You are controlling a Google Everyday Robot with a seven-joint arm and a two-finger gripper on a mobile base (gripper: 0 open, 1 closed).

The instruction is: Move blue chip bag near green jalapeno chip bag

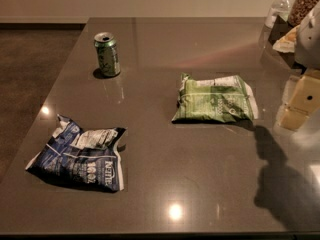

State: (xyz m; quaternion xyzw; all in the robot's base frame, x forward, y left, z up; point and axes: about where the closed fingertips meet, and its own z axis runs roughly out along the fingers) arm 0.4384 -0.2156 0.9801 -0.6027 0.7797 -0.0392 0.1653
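The blue chip bag (80, 156) lies crumpled on the grey table (165, 169) at the front left, with white "Kettle" lettering facing up. The green jalapeno chip bag (214, 100) lies flat near the middle right of the table. My gripper (299, 103) hangs at the right edge of the view, above the table and just right of the green bag. It is far from the blue bag and holds nothing that I can see. Its shadow falls on the table in front of it.
A small green soda can (107, 54) stands upright at the back left. Jars and a clear bottle (280, 6) stand at the back right corner. The table's left edge drops to a dark floor (30, 69).
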